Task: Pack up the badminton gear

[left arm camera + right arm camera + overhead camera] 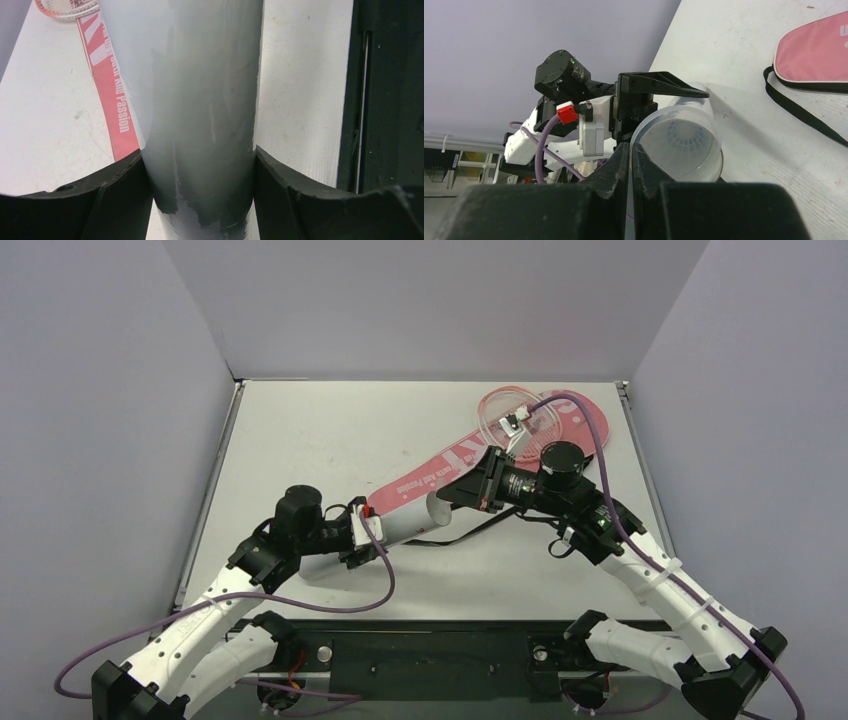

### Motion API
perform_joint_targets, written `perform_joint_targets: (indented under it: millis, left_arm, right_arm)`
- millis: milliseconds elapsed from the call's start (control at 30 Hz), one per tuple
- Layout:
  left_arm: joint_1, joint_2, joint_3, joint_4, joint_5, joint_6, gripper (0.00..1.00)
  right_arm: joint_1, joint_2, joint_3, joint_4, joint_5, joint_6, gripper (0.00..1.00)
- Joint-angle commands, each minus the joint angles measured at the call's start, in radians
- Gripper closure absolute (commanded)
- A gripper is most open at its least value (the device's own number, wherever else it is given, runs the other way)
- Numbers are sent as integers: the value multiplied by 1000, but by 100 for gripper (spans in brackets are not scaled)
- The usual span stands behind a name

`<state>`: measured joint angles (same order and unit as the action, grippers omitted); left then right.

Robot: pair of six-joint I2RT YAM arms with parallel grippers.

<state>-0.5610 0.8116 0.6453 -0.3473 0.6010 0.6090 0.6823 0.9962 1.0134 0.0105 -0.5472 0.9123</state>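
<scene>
My left gripper (366,530) is shut on the long white tube (402,524), which lies pointing right across the narrow end of the pink cover (445,462). In the left wrist view the tube (210,100) fills the gap between the fingers (115,195), with the cover (112,95) beside it. My right gripper (488,486) sits at the tube's open mouth. In the right wrist view its jaws (630,150) are closed beside the tube's rim, and a white shuttlecock (685,138) sits inside the tube. The pink-and-white rackets (522,412) lie on the cover's wide end at the far right.
The cover's black strap (468,532) trails over the table below the tube and also shows in the right wrist view (800,113). Grey walls close in the table on three sides. The black base rail (430,650) runs along the near edge.
</scene>
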Motion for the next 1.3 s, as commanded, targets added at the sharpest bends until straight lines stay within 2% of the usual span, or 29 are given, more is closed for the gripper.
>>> perform_joint_targets:
  millis: [0, 733, 1267]
  left_arm:
    - [6, -12, 30, 51, 35, 3, 100]
    - [6, -9, 33, 53, 22, 7, 100]
    - [6, -9, 32, 48, 20, 9, 100]
  right_arm:
    - [6, 13, -7, 31, -1, -24, 100]
    - [27, 26, -1, -40, -19, -34, 100]
    - [39, 23, -10, 2, -59, -2, 100]
